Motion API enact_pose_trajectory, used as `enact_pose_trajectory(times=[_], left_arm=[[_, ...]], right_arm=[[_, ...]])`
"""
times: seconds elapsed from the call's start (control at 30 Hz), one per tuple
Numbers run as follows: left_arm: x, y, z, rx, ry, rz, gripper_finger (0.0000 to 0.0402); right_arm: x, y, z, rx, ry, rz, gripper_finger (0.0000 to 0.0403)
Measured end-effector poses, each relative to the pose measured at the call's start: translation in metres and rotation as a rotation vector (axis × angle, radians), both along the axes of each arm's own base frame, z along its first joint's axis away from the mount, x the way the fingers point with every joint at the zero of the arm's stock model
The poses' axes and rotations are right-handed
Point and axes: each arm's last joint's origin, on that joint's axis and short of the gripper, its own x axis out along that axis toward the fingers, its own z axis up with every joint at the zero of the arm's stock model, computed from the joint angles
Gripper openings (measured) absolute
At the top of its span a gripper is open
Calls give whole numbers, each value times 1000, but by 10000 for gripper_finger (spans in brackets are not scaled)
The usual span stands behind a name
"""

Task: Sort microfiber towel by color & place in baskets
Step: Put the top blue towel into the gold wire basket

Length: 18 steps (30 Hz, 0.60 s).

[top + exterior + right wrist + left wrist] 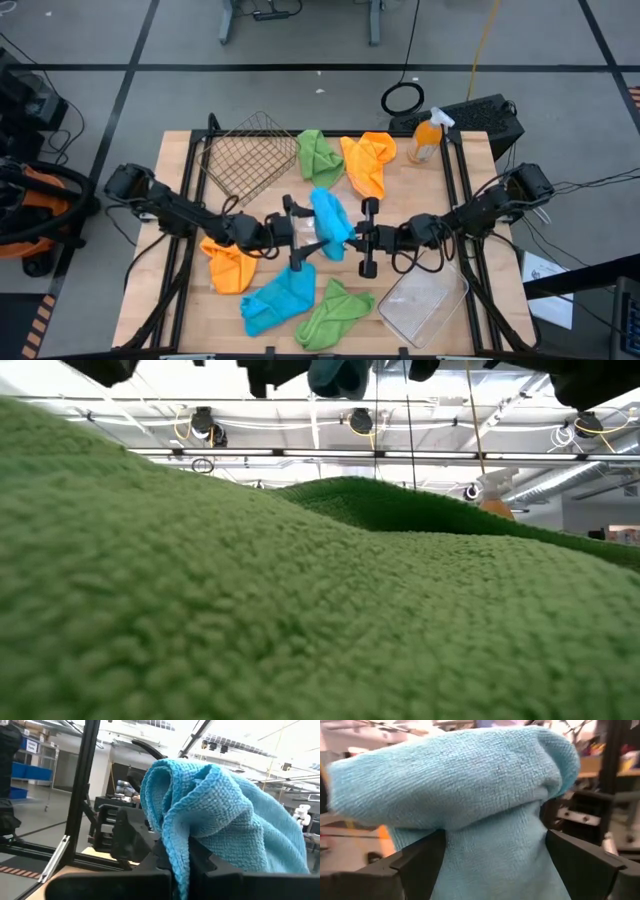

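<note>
Sorting barely begun, by the look of it: no towel in any container yet.

Blue towel held up at mid-worktop between both arms. Right hand pinched shut on its fabric, clear in right wrist view, cloth draped over the closed fingers. Left hand spread wide, fingers standing either side of the hanging cloth w/o gripping it. Reads as a handover, right hand now carrying; judgement only.

Rest of towels loose on worktop:
- second blue towel at near edge, touching green towel beside it
- orange towel under left arm, just beside second blue
- far green towel & far orange towel side by side at far side, next to wire basket

Containers:
- wire basket, far left, tilted, nothing in it
- clear tray, near right, nothing in it
- further tray not made out in any view

Spray bottle at far right corner, apart from towels.

Low view blocked by green cloth right at lens; no help there.

Left to do: all six towels, incl. the one in the air.
</note>
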Motion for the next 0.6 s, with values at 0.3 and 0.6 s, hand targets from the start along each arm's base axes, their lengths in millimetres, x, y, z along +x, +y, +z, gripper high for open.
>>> enact_pose_trajectory(times=[0.3,0.6], left_arm=[[27,0,-5,-71,12,-187,349],[29,2,-6,-22,26,-206,233]], right_arm=[[2,-4,-1,11,14,-9,6],[2,-3,-3,19,35,3,6]])
